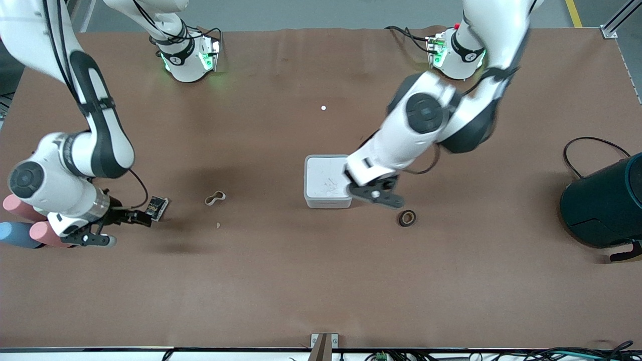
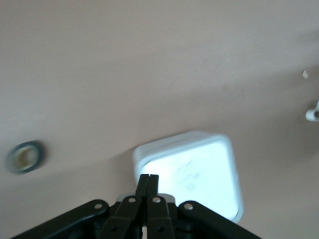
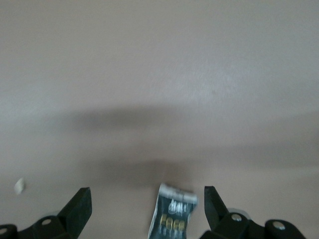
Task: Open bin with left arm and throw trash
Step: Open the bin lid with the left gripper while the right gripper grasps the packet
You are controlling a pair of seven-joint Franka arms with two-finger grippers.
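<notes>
Our left arm (image 1: 431, 120) covers one corner of the bin (image 1: 323, 180), lid flat down. We see the left gripper (image 2: 148, 180) with fingers pressed together, empty, over the bin's edge by the tape ring (image 1: 407, 218). Right gripper (image 3: 147, 199) is spread wide above the wrapper (image 3: 173, 215), not touching. Beige loop (image 1: 215, 198) lies between wrapper and bin.

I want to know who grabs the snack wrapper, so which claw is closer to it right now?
Right. The right claw is open with the snack wrapper on the table below it. The left claw is shut over the bin, well away from the wrapper.
</notes>
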